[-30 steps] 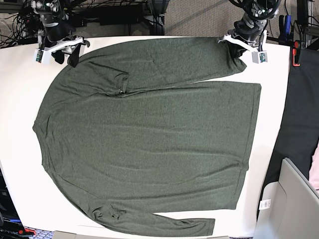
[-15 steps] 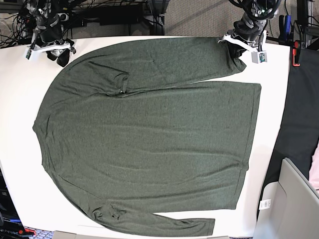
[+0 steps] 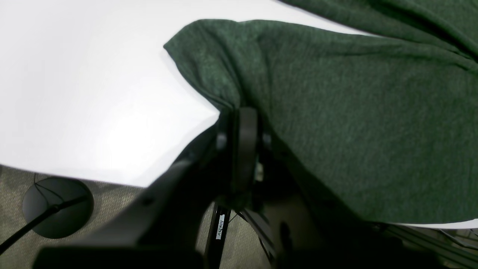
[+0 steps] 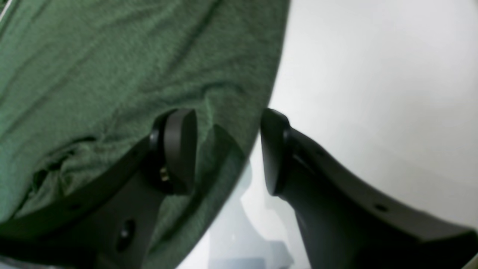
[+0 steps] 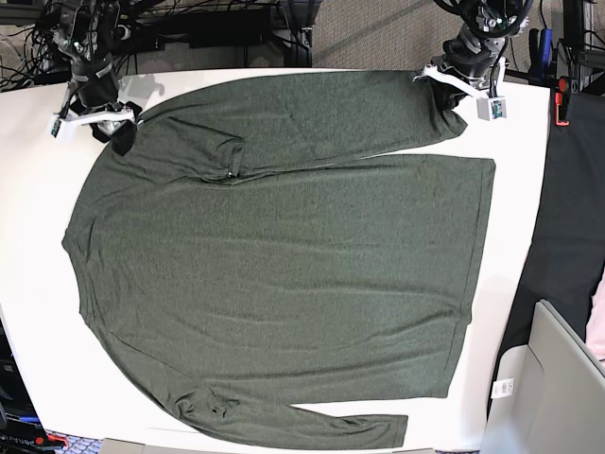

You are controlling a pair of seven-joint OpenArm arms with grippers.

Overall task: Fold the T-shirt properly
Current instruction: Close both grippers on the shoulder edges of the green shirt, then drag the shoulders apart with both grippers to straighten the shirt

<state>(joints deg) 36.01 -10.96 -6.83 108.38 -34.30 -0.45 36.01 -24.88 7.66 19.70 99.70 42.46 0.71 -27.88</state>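
The dark olive T-shirt lies spread flat on the white table, one long sleeve folded across its top and the other along the bottom edge. At the far right corner my left gripper is shut on the shirt's fabric edge; the left wrist view shows the gripper pinching the cloth. At the far left my right gripper is open. In the right wrist view this gripper straddles the shirt's curved edge, one finger over cloth, the other over bare table.
A black cloth covers the surface right of the table, with a grey box at the lower right. Cables run behind the table. The left wrist view shows the table's edge and a round black base on the carpet.
My right gripper has shifted left and then come forward and down onto the shirt's far-left edge. The left gripper and the shirt have not moved.
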